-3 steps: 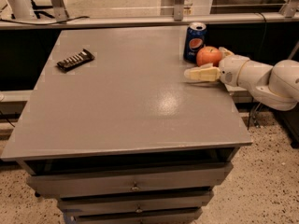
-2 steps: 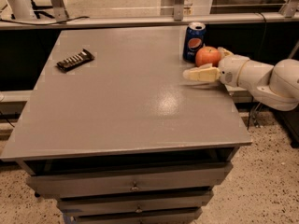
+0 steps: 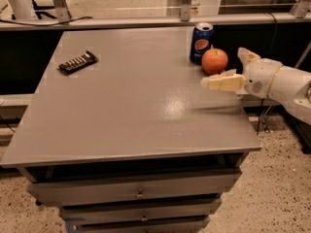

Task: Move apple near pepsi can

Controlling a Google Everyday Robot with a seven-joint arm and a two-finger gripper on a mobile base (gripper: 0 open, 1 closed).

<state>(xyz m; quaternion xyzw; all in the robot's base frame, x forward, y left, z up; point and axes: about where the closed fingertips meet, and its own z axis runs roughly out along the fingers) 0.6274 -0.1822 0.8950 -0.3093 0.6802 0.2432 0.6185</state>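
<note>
The red-orange apple [image 3: 215, 60] rests on the grey table [image 3: 146, 106] at its far right, right next to the dark blue pepsi can [image 3: 201, 42], which stands upright just behind and left of it. My gripper [image 3: 223, 68] is at the table's right edge, just right of the apple. It is open and holds nothing. Its near finger [image 3: 222, 83] reaches in front of the apple and its far finger [image 3: 247, 56] sits to the apple's right.
A flat dark snack bar [image 3: 77, 62] lies at the table's far left. Drawers [image 3: 138, 193] sit under the tabletop. A railing [image 3: 146, 21] runs behind the table. The speckled floor [image 3: 282, 188] lies to the right.
My gripper has drawn back a little to the right, away from the apple, which now sits free beside the can.
</note>
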